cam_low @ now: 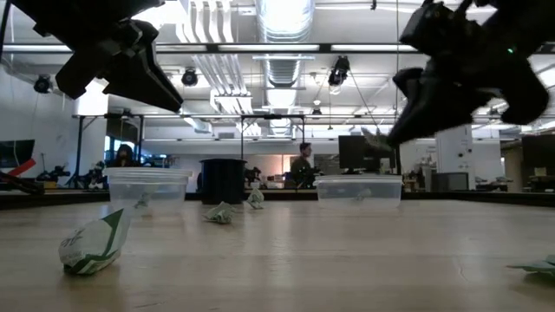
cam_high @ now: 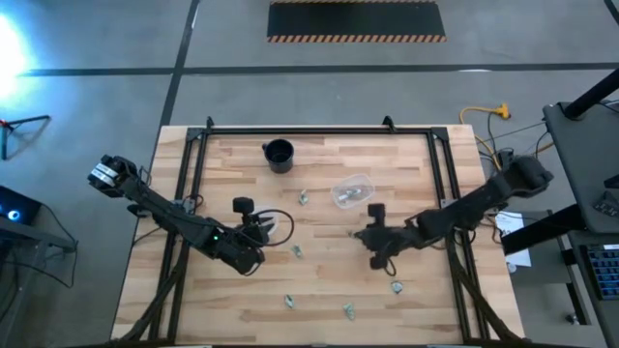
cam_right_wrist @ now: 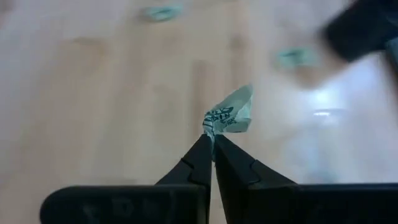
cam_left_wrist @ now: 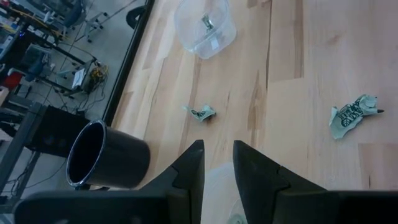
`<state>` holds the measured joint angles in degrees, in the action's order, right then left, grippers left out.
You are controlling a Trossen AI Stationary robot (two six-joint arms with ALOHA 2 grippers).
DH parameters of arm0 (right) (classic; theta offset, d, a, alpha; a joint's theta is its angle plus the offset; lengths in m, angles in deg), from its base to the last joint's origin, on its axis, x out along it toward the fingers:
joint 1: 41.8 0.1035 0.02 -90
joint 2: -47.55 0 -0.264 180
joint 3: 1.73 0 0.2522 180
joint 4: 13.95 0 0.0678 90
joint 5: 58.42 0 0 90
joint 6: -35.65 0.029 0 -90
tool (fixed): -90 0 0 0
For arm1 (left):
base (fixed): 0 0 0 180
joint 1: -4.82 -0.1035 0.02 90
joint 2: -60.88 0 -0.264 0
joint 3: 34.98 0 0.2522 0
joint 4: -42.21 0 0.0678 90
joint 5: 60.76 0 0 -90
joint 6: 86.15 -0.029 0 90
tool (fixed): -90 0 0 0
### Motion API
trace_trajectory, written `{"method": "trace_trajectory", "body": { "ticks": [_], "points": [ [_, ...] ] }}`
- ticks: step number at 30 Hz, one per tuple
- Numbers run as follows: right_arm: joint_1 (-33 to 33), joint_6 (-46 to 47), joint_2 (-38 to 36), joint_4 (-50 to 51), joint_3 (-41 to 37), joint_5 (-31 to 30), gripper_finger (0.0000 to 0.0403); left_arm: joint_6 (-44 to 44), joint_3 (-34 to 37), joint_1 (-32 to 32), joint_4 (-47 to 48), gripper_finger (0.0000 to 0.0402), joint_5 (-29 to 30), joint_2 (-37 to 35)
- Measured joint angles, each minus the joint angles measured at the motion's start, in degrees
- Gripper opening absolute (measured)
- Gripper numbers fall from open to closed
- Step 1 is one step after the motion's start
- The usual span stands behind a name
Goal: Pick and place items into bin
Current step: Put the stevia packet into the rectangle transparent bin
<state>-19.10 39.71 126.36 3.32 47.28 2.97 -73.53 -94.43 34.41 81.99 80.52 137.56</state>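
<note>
One wrapper (cam_right_wrist: 231,114) hangs pinched by its corner in my right gripper (cam_right_wrist: 212,140). Such a thin hold could slip mid-carry. My left gripper (cam_left_wrist: 217,163) waits, narrowly open.

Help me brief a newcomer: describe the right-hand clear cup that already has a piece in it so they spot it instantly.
Start at the black cup near the wooden table's far edge. The clear cup lies to its right, just ahead of the right gripper. Like the other clear cup by the left gripper, it holds a crumpled piece.
</note>
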Motion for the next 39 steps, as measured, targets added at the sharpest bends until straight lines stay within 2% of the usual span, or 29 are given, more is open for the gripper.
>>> {"method": "trace_trajectory", "body": {
  "ticks": [3, 9, 19, 30, 39],
  "points": [
    [-2.5, -2.97, -3.9, 1.27, 0.0, -2.92, 0.0009, 0.0, 0.02, 0.0, -0.05, 0.0068, -0.02, 0.0],
    [-10.67, -7.83, -8.0, 1.93, 0.0, -3.3, 0.0009, 0.05, -0.09, 0.01, -0.07, 0.0068, -0.04, 0.0],
    [-22.27, -9.17, -4.34, 2.19, 0.0, -2.65, 0.0009, 0.11, -0.04, 0.0, -0.05, 0.0068, -0.04, 0.0],
    [-25.53, -8.83, 2.57, 1.74, 0.05, -2.41, 0.0009, 0.14, -0.04, 0.0, -0.07, 0.0068, -0.04, 0.0],
    [-25.51, -8.62, 2.22, 1.69, 1.08, -2.85, 0.0009, 0.15, -0.04, 0.01, -0.07, 0.0068, -0.03, 0.0]
  ]
}}
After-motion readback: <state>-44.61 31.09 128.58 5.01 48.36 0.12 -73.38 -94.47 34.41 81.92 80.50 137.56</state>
